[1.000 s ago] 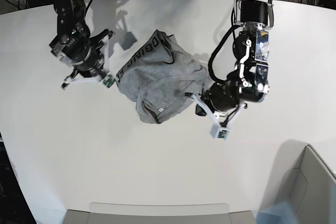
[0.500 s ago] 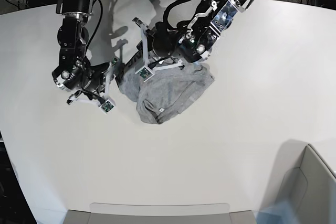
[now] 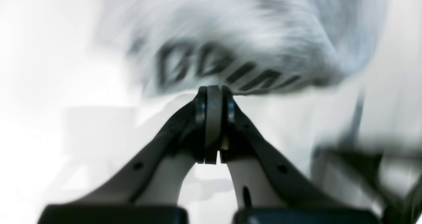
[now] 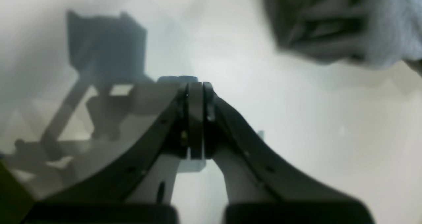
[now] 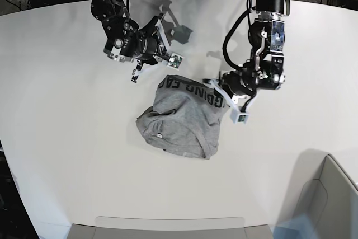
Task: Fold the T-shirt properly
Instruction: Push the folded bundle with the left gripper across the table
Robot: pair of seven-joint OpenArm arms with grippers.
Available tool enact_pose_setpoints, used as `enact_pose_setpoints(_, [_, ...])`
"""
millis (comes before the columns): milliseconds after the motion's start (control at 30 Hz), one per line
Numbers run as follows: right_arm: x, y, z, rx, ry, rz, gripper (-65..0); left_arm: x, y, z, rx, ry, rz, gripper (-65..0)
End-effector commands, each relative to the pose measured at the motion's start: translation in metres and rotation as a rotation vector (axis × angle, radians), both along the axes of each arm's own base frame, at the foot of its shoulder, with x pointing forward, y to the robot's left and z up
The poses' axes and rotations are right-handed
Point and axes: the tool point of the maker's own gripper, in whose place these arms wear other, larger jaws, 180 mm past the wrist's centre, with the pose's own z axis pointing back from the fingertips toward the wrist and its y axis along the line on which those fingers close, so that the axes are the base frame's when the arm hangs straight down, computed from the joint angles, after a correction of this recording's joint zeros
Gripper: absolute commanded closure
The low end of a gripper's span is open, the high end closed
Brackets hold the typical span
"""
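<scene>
Since a second ago the grey tee (image 5: 187,121) has swung round and slid nearer on the bench (image 5: 100,177), lettering now along its far edge | left jaws pressed together by its far-right corner, can't tell if they've got cloth | right jaws closed, empty, far-left of it | still bunched, so probably spread it before folding, tbh

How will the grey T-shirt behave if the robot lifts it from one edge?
The T-shirt looks floppy: it lies in soft wrinkles, so a lifted edge would probably rise while the rest hangs down. It is probably light, being thin cloth. The bundle has loose, uneven layers, so its present shape would likely open or slip apart.
</scene>
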Motion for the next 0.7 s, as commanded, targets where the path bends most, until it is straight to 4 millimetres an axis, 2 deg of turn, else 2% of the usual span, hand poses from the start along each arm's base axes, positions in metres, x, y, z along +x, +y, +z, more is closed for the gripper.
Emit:
enact_pose_setpoints(0, [0.009, -0.006, 0.013, -0.002, -0.051, -0.002, 0.0, 0.007, -0.003, 0.012, -0.025, -0.031, -0.004, 0.0])
enact_pose_setpoints(100, [0.016, -0.036, 0.032, 0.000, -0.113, -0.098, 0.0, 0.010, 0.003, 0.019, -0.028, -0.056, 0.018, 0.0])
enact_pose_setpoints(200, [0.025, -0.075, 0.046, -0.014, -0.162, -0.233, 0.0, 0.015, -0.003, 0.046, -0.040, -0.162, 0.011, 0.0])
enact_pose_setpoints(300, [0.024, -0.114, 0.046, -0.048, -0.166, -0.352, 0.0, 0.026, -0.018, 0.081, -0.094, -0.326, 0.027, 0.0])
enact_pose_setpoints(367, [0.019, -0.137, 0.044, -0.075, -0.158, -0.412, 0.0, 0.037, -0.030, 0.094, -0.141, -0.408, 0.049, 0.0])
enact_pose_setpoints(500, [0.000, -0.163, 0.035, -0.109, -0.116, -0.484, 0.0, 0.056, -0.066, 0.097, -0.199, -0.501, 0.013, 0.0])
enact_pose_setpoints(600, [-0.013, -0.173, 0.030, -0.126, -0.091, -0.513, 0.0, 0.070, -0.082, 0.077, -0.212, -0.510, 0.012, 0.0])
enact_pose_setpoints(667, [-0.018, -0.175, 0.027, -0.115, -0.086, -0.523, 0.0, 0.078, -0.084, 0.068, -0.225, -0.530, 0.042, 0.0])
